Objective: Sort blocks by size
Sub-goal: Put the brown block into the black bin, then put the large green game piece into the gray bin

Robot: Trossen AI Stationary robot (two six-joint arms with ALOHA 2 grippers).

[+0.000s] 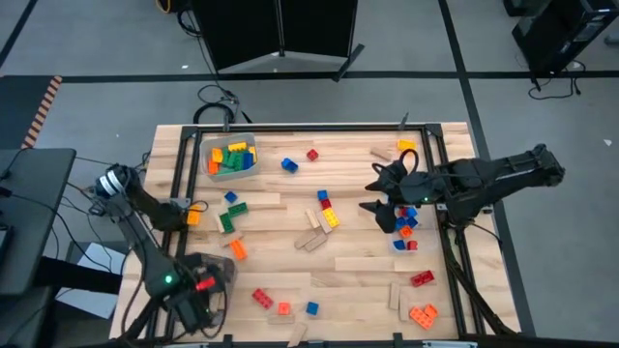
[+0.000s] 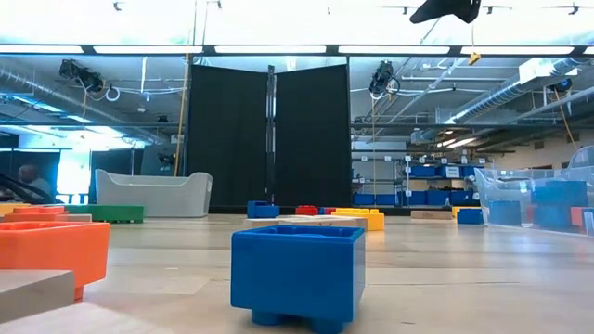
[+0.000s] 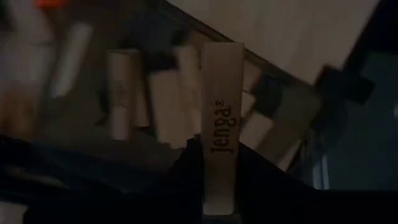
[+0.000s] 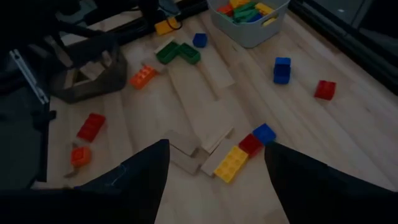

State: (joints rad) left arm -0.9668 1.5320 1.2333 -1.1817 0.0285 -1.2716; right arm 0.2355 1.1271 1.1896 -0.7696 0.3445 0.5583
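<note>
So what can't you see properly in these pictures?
- Left wrist view: the left gripper pinches a wooden Jenga piece; the wooden pieces in the bin beyond are dark and blurred, so uncountable.
- High view: the clear bin by the right gripper is partly hidden under that arm.
- Low view: the blue brick blocks the table behind it.
</note>
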